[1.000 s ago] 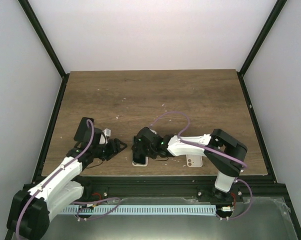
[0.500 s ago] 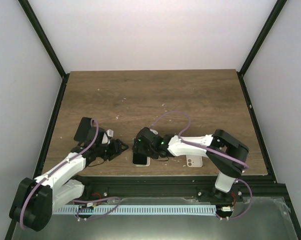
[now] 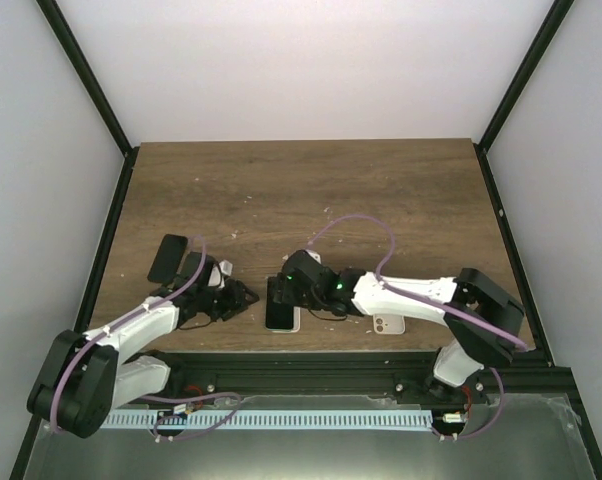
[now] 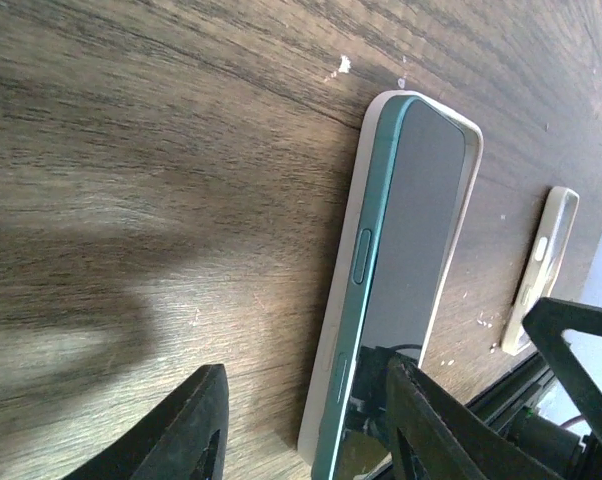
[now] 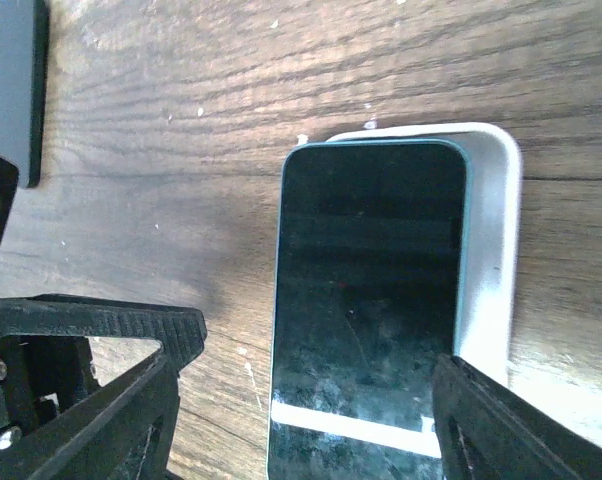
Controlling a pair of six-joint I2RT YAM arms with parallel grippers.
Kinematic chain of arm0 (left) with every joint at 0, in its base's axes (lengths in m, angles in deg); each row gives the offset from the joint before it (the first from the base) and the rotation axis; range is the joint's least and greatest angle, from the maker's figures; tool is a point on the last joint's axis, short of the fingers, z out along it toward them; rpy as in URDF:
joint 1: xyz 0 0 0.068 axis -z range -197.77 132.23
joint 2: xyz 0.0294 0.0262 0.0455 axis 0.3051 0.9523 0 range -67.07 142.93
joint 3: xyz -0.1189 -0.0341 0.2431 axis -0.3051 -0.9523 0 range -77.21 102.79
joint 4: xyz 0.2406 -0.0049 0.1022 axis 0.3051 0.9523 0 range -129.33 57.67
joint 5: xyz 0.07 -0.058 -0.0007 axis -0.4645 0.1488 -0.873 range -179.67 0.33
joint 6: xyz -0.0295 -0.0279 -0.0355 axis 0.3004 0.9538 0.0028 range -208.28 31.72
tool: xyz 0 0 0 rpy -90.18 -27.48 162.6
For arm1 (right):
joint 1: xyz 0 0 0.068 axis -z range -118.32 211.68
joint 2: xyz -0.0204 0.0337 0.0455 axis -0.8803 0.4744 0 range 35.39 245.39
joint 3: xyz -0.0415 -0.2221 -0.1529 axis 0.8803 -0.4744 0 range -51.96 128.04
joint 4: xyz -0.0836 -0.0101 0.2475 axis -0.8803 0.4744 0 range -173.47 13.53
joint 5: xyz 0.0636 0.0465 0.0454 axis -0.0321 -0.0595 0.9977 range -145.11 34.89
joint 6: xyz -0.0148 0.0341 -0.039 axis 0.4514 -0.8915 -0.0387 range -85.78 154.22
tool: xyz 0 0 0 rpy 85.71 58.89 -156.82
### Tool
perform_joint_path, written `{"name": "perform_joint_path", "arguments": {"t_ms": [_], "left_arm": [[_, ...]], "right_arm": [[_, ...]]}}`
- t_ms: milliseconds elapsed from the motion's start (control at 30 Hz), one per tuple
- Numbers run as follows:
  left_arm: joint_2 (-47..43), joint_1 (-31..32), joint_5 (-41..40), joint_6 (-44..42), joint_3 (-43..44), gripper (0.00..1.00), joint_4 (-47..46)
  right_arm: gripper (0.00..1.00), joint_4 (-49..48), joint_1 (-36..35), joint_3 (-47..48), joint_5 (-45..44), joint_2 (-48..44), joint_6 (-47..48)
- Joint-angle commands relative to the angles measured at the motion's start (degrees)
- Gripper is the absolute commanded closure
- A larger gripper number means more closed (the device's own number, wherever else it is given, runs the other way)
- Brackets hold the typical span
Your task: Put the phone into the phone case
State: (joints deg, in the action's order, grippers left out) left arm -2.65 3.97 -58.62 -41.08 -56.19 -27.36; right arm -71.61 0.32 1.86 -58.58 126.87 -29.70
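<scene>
The phone has a glossy black screen and a teal edge. It lies on an off-white phone case near the table's front edge. In the right wrist view the phone sits shifted to one side, so a strip of the case's inside shows. In the left wrist view the phone's teal side stands above the case's rim. My right gripper is open, with a finger on each side of the phone. My left gripper is open at the case's near end.
A second off-white case lies right of the phone, under the right arm; it also shows in the left wrist view. A dark flat slab lies at the left, seen too in the right wrist view. The table's front edge is close.
My left gripper has moved down, by the case's left side, uncovering the dark slab. My right arm has shifted and moved up, its gripper staying over the phone.
</scene>
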Motion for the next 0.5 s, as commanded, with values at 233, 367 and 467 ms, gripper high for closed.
{"name": "perform_joint_path", "arguments": {"t_ms": [233,367,467], "left_arm": [[3.3,4.6,-0.6,0.3,1.9,0.58,-5.1],[3.9,6.5,-2.6,1.6,1.7,0.58,-4.7],[3.9,7.1,-3.4,1.4,1.5,0.56,-4.7]], "right_arm": [[0.44,-7.8,2.3,-9.8,2.9,-4.4,6.6],[0.49,-10.2,3.5,-11.4,6.7,-3.1,7.1],[0.50,-11.5,3.8,-13.3,6.8,-2.6,7.2]]}}
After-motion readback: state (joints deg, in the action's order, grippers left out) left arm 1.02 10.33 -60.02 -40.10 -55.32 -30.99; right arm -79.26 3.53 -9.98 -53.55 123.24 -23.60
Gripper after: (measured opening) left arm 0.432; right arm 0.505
